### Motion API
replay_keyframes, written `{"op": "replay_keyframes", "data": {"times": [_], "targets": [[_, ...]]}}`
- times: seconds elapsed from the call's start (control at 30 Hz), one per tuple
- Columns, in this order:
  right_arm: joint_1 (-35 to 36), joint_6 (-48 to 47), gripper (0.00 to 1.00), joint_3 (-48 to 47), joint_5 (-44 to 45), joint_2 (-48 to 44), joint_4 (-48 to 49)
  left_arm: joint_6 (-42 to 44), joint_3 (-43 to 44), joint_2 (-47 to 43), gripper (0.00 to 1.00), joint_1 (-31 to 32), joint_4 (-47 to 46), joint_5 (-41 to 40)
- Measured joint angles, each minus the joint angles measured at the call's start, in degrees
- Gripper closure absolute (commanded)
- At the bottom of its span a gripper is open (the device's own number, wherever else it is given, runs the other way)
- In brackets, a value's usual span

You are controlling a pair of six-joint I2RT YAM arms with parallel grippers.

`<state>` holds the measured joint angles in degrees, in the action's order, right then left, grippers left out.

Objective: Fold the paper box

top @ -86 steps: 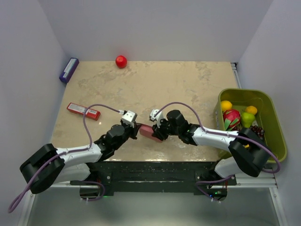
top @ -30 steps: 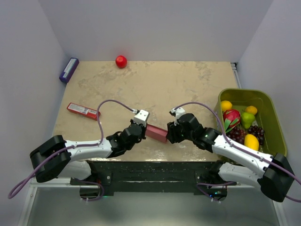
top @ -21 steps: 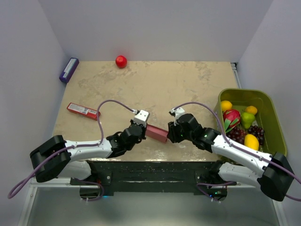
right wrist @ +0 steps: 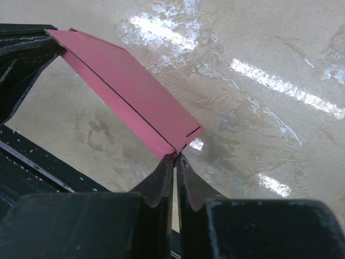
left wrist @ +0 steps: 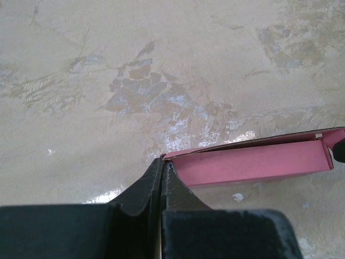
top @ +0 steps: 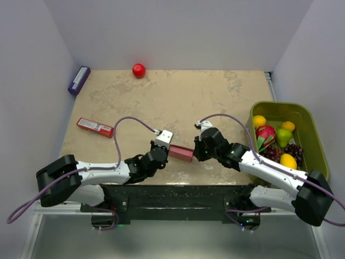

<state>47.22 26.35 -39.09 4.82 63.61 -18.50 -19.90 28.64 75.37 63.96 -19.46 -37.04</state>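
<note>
The paper box point(top: 181, 154) is a pink card piece, long and with raised sides, held just above the table near its front edge. My left gripper point(top: 168, 151) is shut on its left end; in the left wrist view the black fingertips point(left wrist: 163, 162) pinch the card's corner and the paper box point(left wrist: 253, 162) runs off to the right. My right gripper point(top: 195, 155) faces it from the right. In the right wrist view the right gripper point(right wrist: 176, 157) is shut on the near corner of the paper box point(right wrist: 129, 91), by a small slit.
A narrow red packet point(top: 95, 127) lies at the left. A purple box point(top: 78, 80) and a red ball point(top: 139, 70) sit at the back. A green bin point(top: 280, 106) with fruit stands at the right edge.
My right gripper has closed on the box's right end. The left gripper and the box have shifted slightly toward the near edge.
</note>
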Motion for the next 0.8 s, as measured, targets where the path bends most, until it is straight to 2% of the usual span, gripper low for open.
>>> {"op": "replay_keyframes", "data": {"times": [0.37, 0.8], "targets": [[0.0, 3.9, 1.0, -0.1, 0.2, -0.4, -0.2, -0.1, 0.2, 0.2, 1.0, 1.4, 0.8, -2.5], [-0.2, 8.4, 1.0, 2.2, 1.3, -1.4, 4.4, -0.1, 0.3, 0.4, 1.0, 2.1, 1.4, -4.0]]}}
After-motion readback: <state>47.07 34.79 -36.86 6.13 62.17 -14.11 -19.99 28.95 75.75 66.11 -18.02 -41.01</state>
